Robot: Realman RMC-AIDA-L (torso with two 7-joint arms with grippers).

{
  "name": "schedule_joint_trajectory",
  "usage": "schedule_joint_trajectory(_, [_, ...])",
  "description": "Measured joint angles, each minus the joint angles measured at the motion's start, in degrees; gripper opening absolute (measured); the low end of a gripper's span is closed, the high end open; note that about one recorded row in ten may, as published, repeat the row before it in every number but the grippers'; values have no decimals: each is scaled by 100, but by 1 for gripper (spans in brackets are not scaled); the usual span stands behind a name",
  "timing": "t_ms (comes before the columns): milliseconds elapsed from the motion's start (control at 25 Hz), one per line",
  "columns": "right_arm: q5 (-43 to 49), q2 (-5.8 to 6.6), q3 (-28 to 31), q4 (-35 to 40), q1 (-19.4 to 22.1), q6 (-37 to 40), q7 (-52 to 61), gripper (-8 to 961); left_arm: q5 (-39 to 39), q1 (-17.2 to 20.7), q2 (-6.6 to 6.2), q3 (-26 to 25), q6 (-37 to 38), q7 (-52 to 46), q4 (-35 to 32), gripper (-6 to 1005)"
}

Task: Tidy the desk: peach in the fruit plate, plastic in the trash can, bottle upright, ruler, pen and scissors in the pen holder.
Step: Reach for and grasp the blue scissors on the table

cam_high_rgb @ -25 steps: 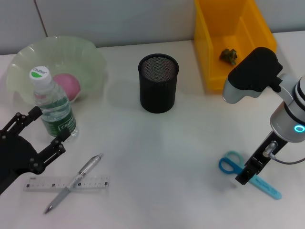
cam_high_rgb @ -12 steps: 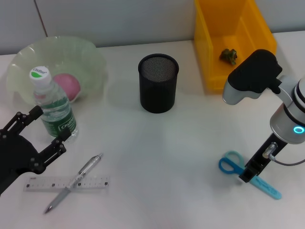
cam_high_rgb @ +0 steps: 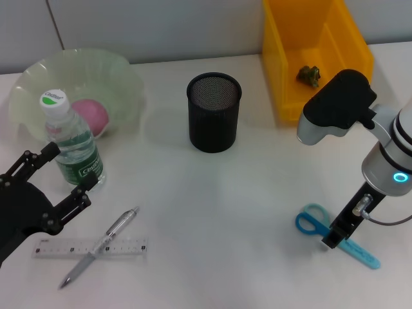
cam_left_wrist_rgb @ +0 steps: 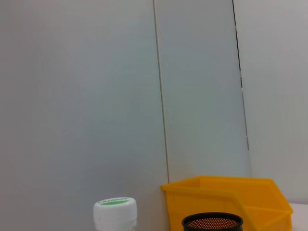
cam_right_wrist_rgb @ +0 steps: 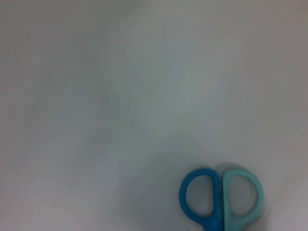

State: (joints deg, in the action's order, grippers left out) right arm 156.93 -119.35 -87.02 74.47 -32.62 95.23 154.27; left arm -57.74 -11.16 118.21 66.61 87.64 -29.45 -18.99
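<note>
Scissors (cam_high_rgb: 335, 237) lie at four o'clock on the desk, under the right gripper (cam_high_rgb: 329, 239); its grip cannot be told. Left gripper (cam_high_rgb: 55, 187), open, flanks the bottle (cam_high_rgb: 73, 143). Right wrist: the handle loops (cam_right_wrist_rgb: 220, 198) sit off-centre, and the gripper is already closing.

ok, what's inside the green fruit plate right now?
A pink peach lies in the fruit plate. The upright bottle stands in front and covers the plate's near rim and part of the peach, so anything low there is hidden.
</note>
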Motion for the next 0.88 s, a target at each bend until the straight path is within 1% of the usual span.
schedule_joint_trajectory(360, [0, 0, 1, -189, -47, -63, 3, 521, 0, 0, 0, 10, 49, 0, -9, 786])
schedule_joint_trajectory(720, [-4, 0, 1, -274, -73, -161, -19, 358, 0, -9, 0, 19, 123, 0, -17, 786])
schedule_joint_trajectory(880, [-16, 0, 1, -255, -63, -204, -52, 250, 0, -18, 0, 19, 132, 0, -18, 786])
